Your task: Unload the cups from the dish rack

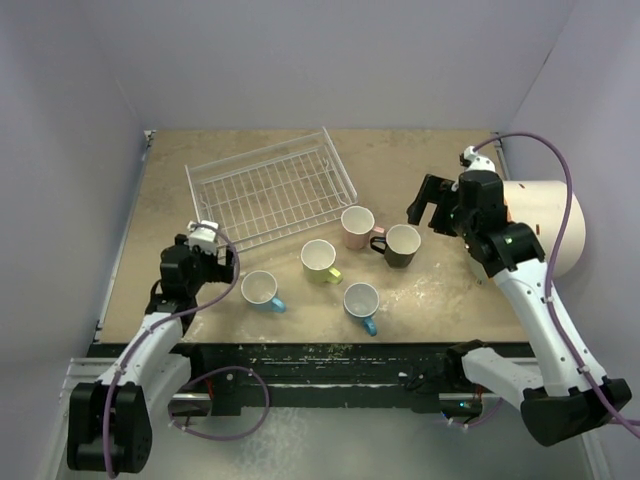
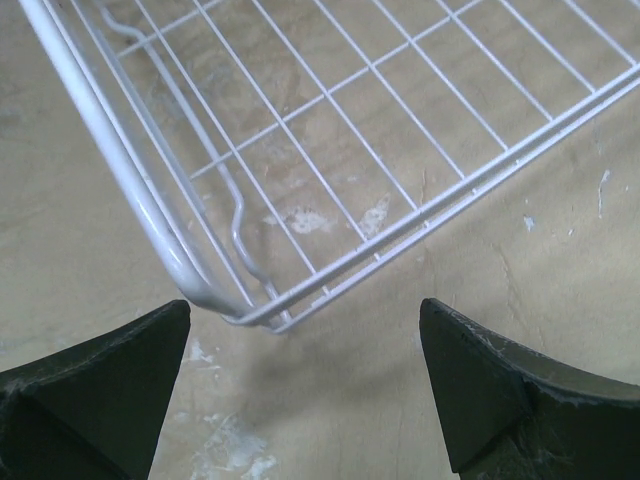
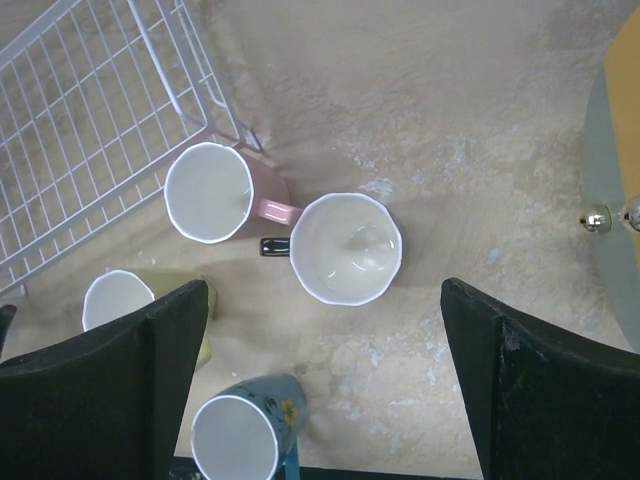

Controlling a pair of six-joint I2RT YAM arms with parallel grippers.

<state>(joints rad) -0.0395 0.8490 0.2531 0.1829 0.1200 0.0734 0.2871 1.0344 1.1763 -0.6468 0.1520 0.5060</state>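
we see left gripper (image 2: 305, 318) and right gripper (image 3: 325, 290) gaping, empty; cups (image 1: 319, 256) stand at five o'clock of the dish rack (image 1: 270, 195).

The dish rack (image 1: 270, 190) sits on the table (image 1: 450, 300), toward the back and left. In front of it, the back cup (image 1: 357, 226) stands by its right corner, with the right cup (image 1: 402, 245) just beside. The middle cup (image 1: 320, 260) is nearer, and the near left cup (image 1: 260, 290) and near right cup (image 1: 362, 303) are nearest. A big drum (image 1: 545, 225) lies far right.
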